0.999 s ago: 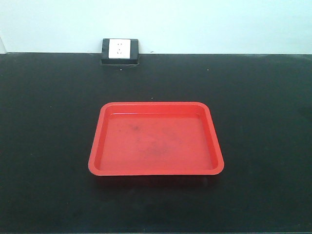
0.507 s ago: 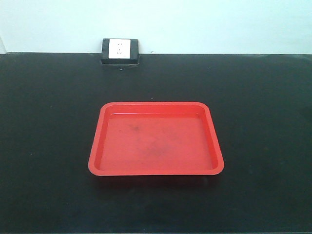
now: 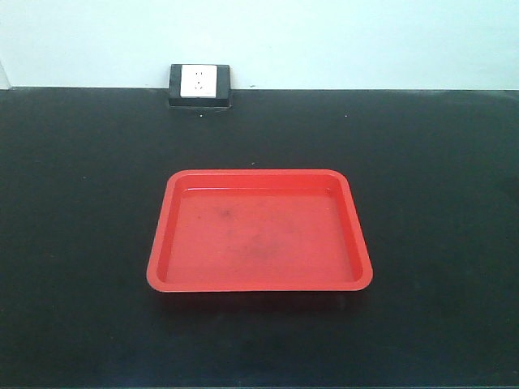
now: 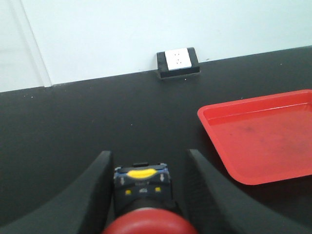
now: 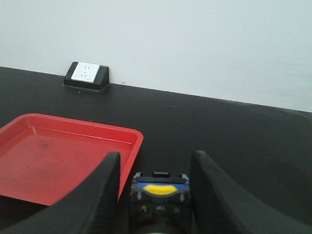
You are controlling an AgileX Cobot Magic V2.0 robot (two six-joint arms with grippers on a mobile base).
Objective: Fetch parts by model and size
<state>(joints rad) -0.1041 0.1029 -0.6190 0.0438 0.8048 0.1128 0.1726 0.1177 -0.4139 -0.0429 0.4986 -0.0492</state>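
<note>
Front view — tray (image 3: 259, 173) unmoved, jaws apparently holding left switch (image 4: 141, 184), right switch (image 5: 161, 192)

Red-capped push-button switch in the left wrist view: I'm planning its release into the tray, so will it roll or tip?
The red-capped push-button switch looks rigid, moulded plastic. Its round cap appears wider than the dark blocky base, so standing on the base it may tip. Lying down, the cap's rim could roll it in an arc.

Left pincer (image 4: 148, 154) clamps a red-capped switch (image 4: 144, 186), right pincer (image 5: 157, 155) a second switch (image 5: 160, 191).
</note>
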